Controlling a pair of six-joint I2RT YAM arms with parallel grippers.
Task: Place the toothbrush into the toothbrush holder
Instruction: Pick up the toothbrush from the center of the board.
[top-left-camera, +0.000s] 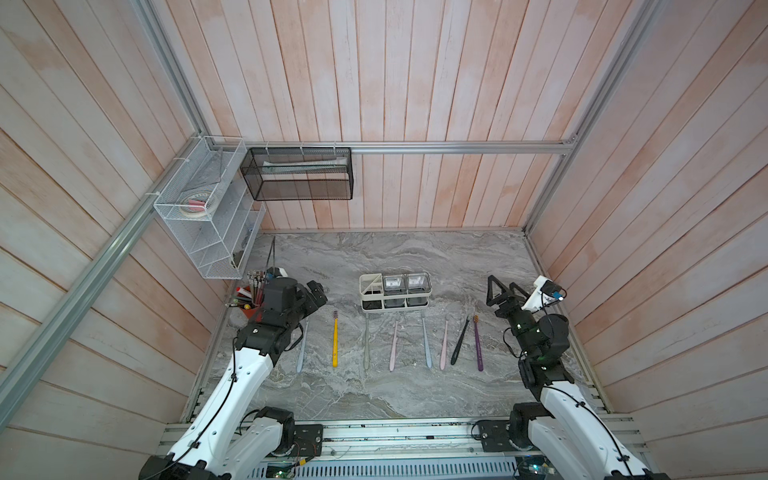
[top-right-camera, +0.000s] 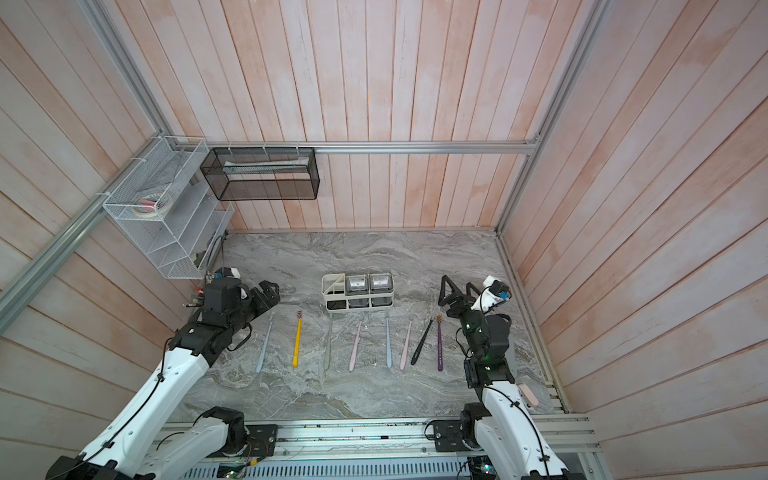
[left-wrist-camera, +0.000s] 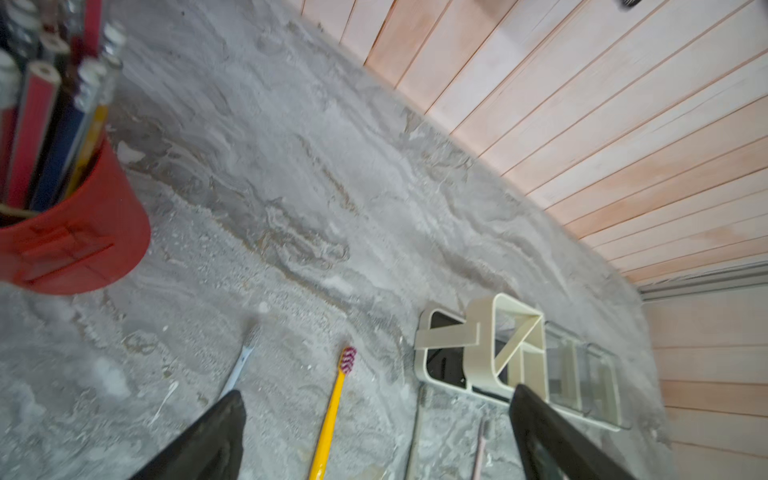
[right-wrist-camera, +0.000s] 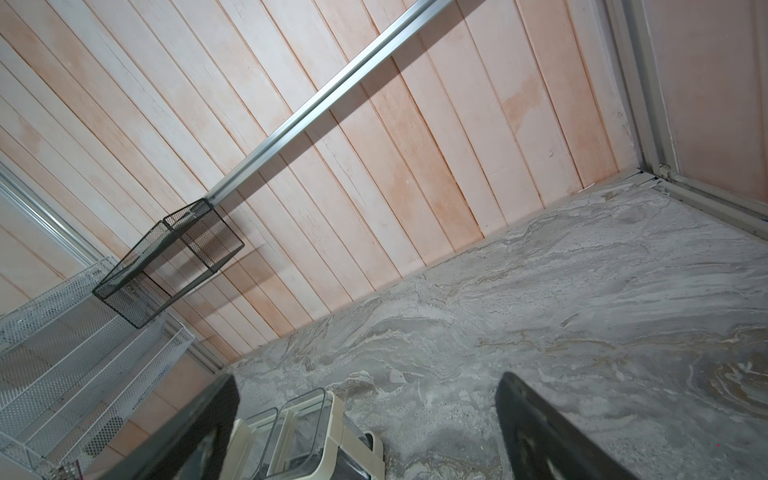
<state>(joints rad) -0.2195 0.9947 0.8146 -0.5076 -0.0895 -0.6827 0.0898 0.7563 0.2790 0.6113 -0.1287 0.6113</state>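
Nearest the arms' bases, eight toothbrushes (top-left-camera: 393, 345) are lying in a row on the marble tabletop (top-left-camera: 374, 257), heads pointing toward the back wall, none of them gripped. The purple toothbrush (top-right-camera: 439, 345) at the row's right end is carrying small print along its handle, too fine to read. The left gripper (left-wrist-camera: 376, 395) is hovering with jaws spread wide and empty; in the left wrist view the yellow toothbrush (left-wrist-camera: 328, 419) is showing between its fingers. The right gripper (top-left-camera: 505, 291) is likewise gaping empty, right of the row. Just beyond the brush heads, the toothbrush holder (top-left-camera: 374, 309) is standing upright. A red cup (left-wrist-camera: 83, 241) of pencils is sitting at the left edge. Farther back, a black mesh basket (top-left-camera: 299, 174) and a white wire basket (top-left-camera: 199, 216) are hanging on the walls.
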